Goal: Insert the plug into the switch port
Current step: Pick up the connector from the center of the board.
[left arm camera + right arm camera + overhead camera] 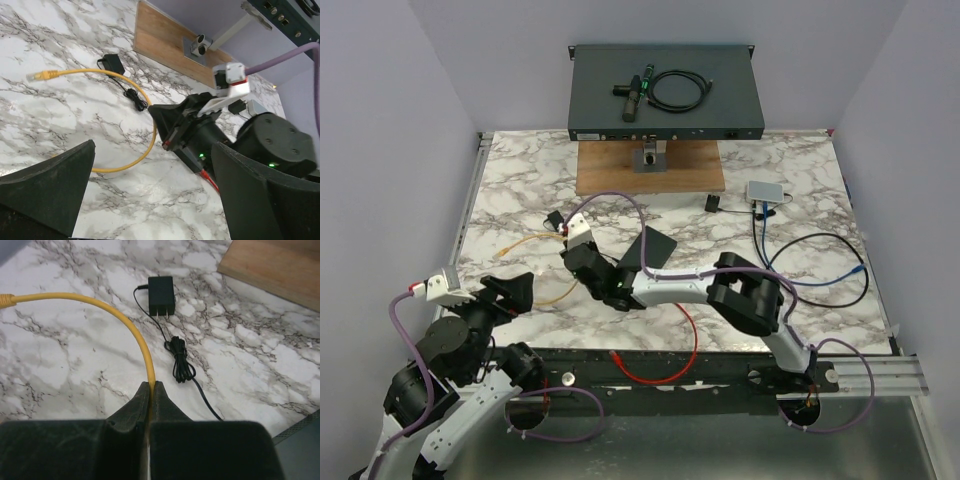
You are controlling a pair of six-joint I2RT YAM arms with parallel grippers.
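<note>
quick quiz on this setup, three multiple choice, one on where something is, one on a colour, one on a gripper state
1. The black power adapter lies: A on the marble table; B in the right gripper; C in the left gripper.
2. The cable in the right gripper is: A red; B yellow; C blue.
3. The left gripper is: A shut on a plug; B open, holding nothing; C shut, empty.
Answers: 1 A, it rests flat on the marble, clear of both grippers; 2 B, the cable running into the shut fingers is yellow; 3 B, its fingers stand wide apart, gripping nothing.
</note>
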